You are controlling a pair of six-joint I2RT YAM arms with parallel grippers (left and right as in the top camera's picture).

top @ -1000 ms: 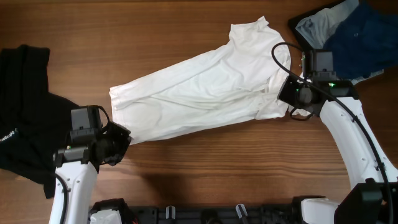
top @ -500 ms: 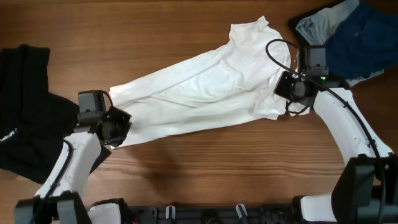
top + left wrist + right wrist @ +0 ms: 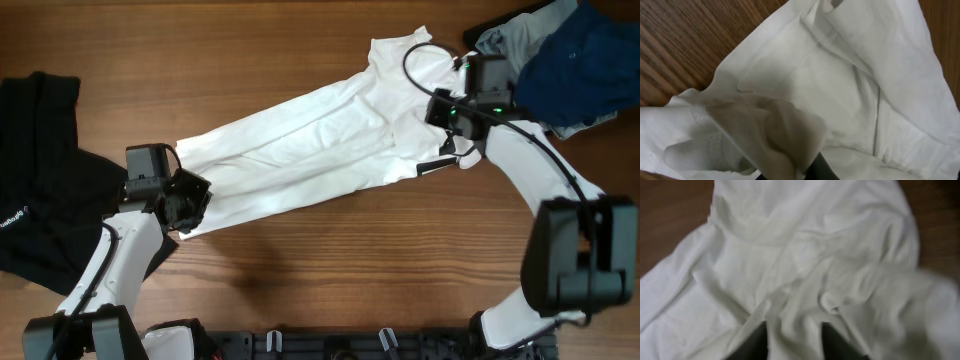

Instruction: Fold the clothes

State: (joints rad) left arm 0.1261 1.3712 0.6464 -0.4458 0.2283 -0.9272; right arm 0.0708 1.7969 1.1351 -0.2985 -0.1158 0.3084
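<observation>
The white T-shirt (image 3: 310, 140) lies stretched in a diagonal band across the table, collar end at the upper right. My left gripper (image 3: 190, 205) is shut on its lower-left hem corner. In the left wrist view the cloth (image 3: 840, 75) drapes over the left gripper (image 3: 805, 170) and hides most of it. My right gripper (image 3: 447, 125) is on the shirt's right side near a sleeve. In the right wrist view bunched cloth (image 3: 790, 240) fills the gap of the right gripper (image 3: 797, 342), between two dark fingers (image 3: 755, 345).
A black garment (image 3: 40, 200) with small white print lies at the left edge, beside my left arm. A dark blue piece (image 3: 575, 60) and a pale-blue piece (image 3: 500, 45) are heaped at the top right corner. Bare wood (image 3: 330, 270) shows below the shirt.
My right gripper moved up and left with the shirt's right side, drawing the shirt into a narrower band. My left gripper first moved down toward the table with the hem corner, then held still.
</observation>
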